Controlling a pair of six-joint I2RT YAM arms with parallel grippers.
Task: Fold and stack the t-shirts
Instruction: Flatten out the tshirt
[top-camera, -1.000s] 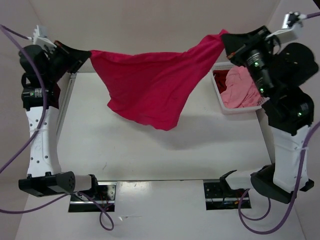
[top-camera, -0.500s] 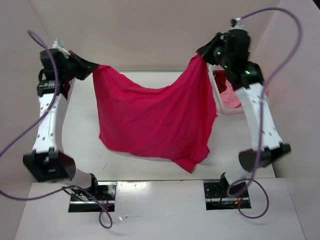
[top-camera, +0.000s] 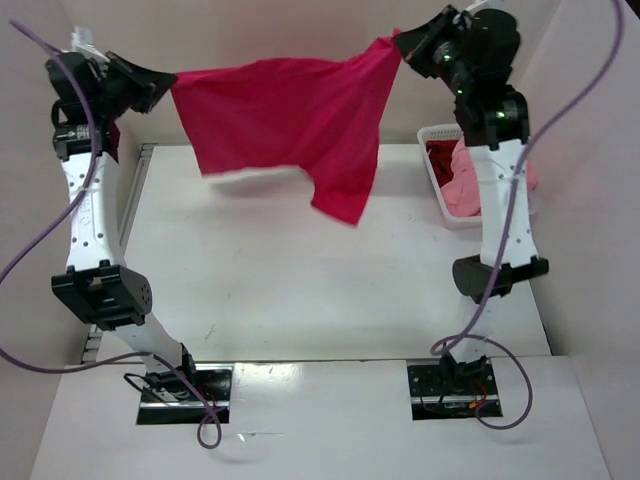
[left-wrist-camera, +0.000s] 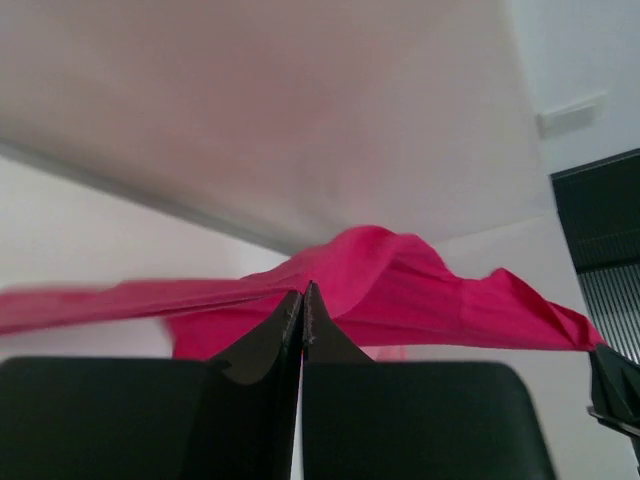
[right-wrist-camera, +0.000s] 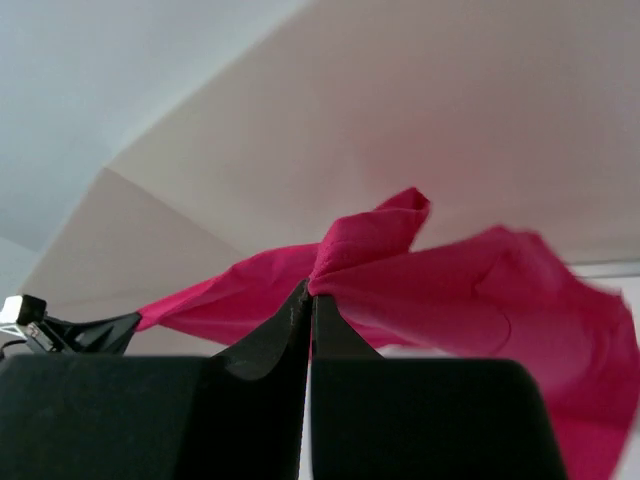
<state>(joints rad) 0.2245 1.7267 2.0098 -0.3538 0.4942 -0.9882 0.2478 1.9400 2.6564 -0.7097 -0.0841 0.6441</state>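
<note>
While the left gripper (top-camera: 170, 82) and right gripper (top-camera: 399, 46) pinch the crimson shirt (top-camera: 290, 115), hold it taut and lower it flat.

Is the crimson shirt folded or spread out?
Spread: the crimson shirt hangs stretched in the air between the left gripper and right gripper.

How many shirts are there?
3: a crimson shirt hung between the left gripper and right gripper; a salmon shirt and a dark red shirt in the basket. Others may be hidden.
</note>
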